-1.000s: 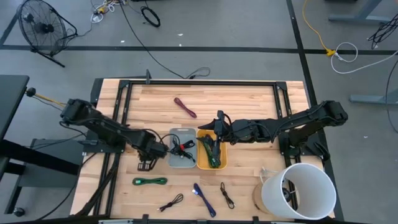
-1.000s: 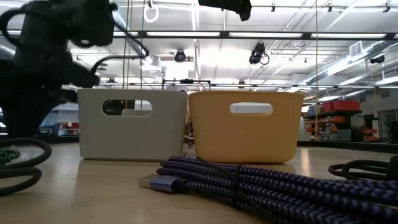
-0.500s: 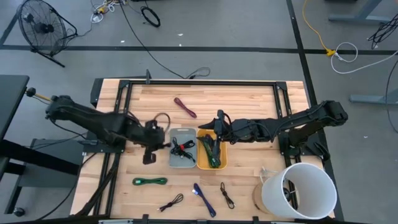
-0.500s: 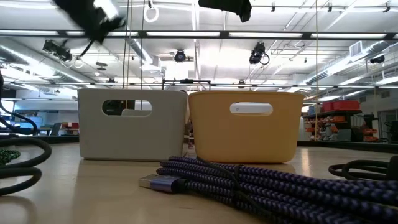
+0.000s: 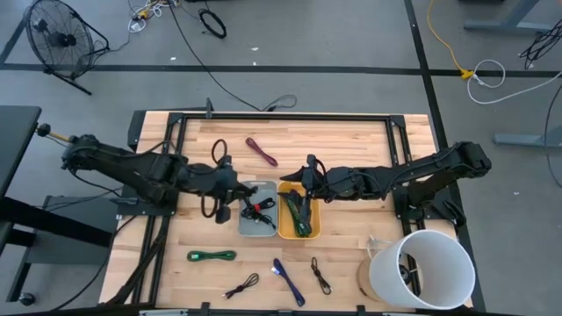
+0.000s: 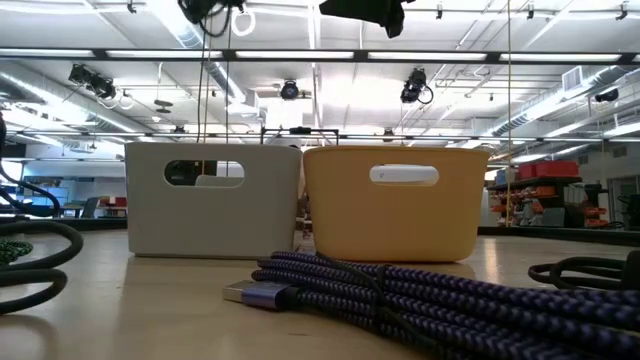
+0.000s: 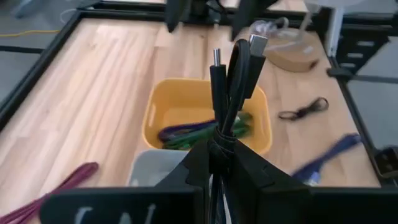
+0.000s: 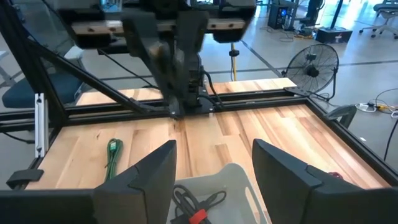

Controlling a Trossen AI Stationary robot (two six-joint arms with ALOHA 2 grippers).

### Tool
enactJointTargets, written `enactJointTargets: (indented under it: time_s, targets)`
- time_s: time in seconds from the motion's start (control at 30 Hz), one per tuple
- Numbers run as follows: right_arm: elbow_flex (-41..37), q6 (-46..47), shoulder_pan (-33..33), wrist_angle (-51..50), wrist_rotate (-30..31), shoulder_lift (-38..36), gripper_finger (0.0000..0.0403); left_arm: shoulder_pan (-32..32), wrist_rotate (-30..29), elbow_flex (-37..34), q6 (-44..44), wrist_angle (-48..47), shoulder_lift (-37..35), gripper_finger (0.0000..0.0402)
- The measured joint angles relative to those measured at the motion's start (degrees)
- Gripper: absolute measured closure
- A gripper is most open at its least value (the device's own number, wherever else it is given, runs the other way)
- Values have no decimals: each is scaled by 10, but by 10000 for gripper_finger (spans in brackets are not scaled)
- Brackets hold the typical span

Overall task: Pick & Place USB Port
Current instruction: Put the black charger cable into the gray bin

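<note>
High view: left gripper (image 5: 221,180) just beside grey bin (image 5: 247,225), clamped on black USB cable (image 5: 214,156), loops dangling. Right gripper (image 5: 311,178) at rim of yellow bin (image 5: 314,230), jaws wide, empty.

Low view: both bins side by side; purple braided cable (image 6: 420,295) in foreground.

Left wrist view: cable pinched at bundled middle, plugs upright. Judged light, limp, prone to swing; bundle grip best.

Right wrist view: fingers (image 8: 140,179) spread, nothing between.
</note>
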Motion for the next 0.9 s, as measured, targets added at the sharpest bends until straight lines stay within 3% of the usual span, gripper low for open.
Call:
enactJointTargets:
  time_s: [0.2,0.43,0.9]
  targets:
    - [0,1,0,0,0,0,192,26,3,-17,4,36,18,365]
    - [0,1,0,0,0,0,192,60,65,-92,-13,136,28,365]
    - [0,0,0,1,0,0,192,103,79,-228,-86,277,28,365]
